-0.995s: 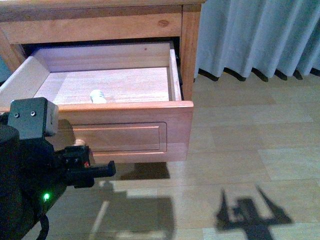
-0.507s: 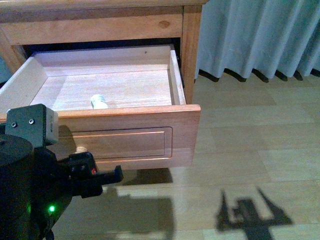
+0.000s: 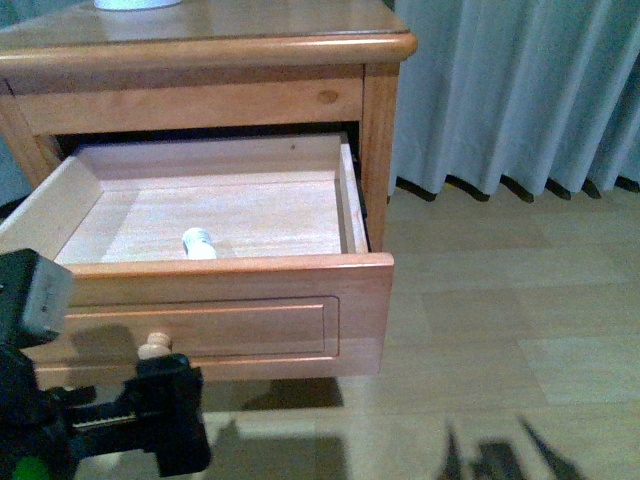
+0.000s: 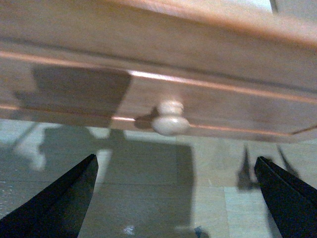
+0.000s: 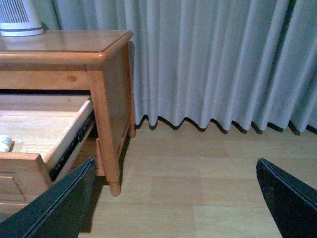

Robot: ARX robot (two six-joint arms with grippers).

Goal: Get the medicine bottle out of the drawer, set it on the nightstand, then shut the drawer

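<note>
Showing the bottle (image 3: pixel 199 243) lying in the open drawer (image 3: pixel 250 312), just behind its front panel; left tool (image 4: pixel 174 159), released, hangs clear of the knob (image 4: pixel 170 119); right tool (image 5: pixel 174 162), released, faces the curtain (image 5: pixel 208 64).

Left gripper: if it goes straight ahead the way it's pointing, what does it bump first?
Probably the knob on the drawer, which sits ahead of the open left gripper, roughly centred between its fingers. How far off is unclear.
</note>
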